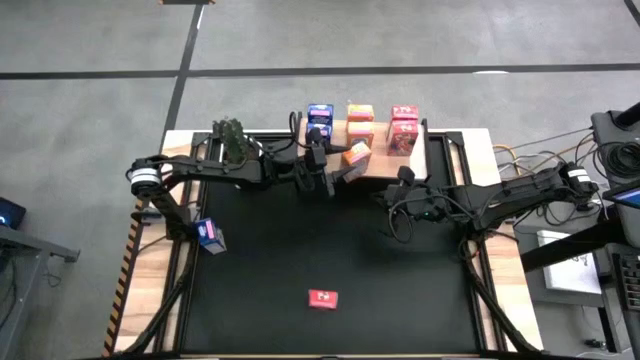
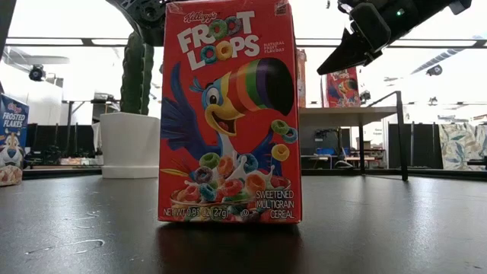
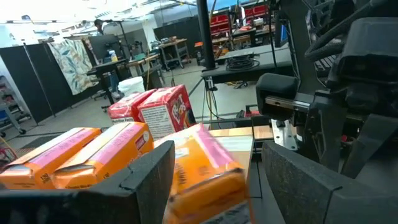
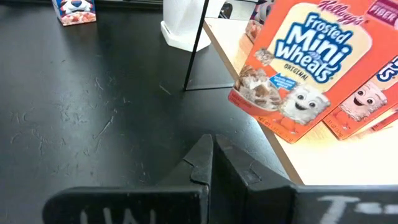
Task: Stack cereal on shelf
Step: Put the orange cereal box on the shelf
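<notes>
Six cereal boxes stand on the shelf [image 1: 385,160] at the far edge of the surface [image 1: 260,260] in the high view: two blue boxes [image 1: 320,113], two orange boxes [image 1: 360,120] and two red boxes [image 1: 404,125]. The second blue one is partly hidden behind the arm. A tilted orange box [image 1: 355,155] lies at the shelf's near edge by the left gripper [image 1: 342,170]. A loose blue box [image 1: 210,235] sits near the left edge and a loose red box [image 1: 322,298] near the near edge. By judgement, the task is past halfway, with two or three boxes left to place.

Low view: the loose red box [image 2: 228,114] stands upright and the loose blue box [image 2: 11,144] stands far to one side, near a white pot [image 2: 129,144].

Left wrist view: the left gripper [image 3: 211,180] has its fingers [image 3: 149,177] set wide on either side of the tilted orange box [image 3: 205,174]. A gap shows on one side, so nothing is clamped. Beyond it are two orange boxes [image 3: 74,155] and two red boxes [image 3: 155,112].

Right wrist view: the right gripper [image 4: 212,155] has its fingers pressed together and holds nothing, just off the shelf's [image 4: 323,155] near edge. The tilted orange box [image 4: 298,68] leans on one corner there.

Visible count: three blue, three orange, three red.
</notes>
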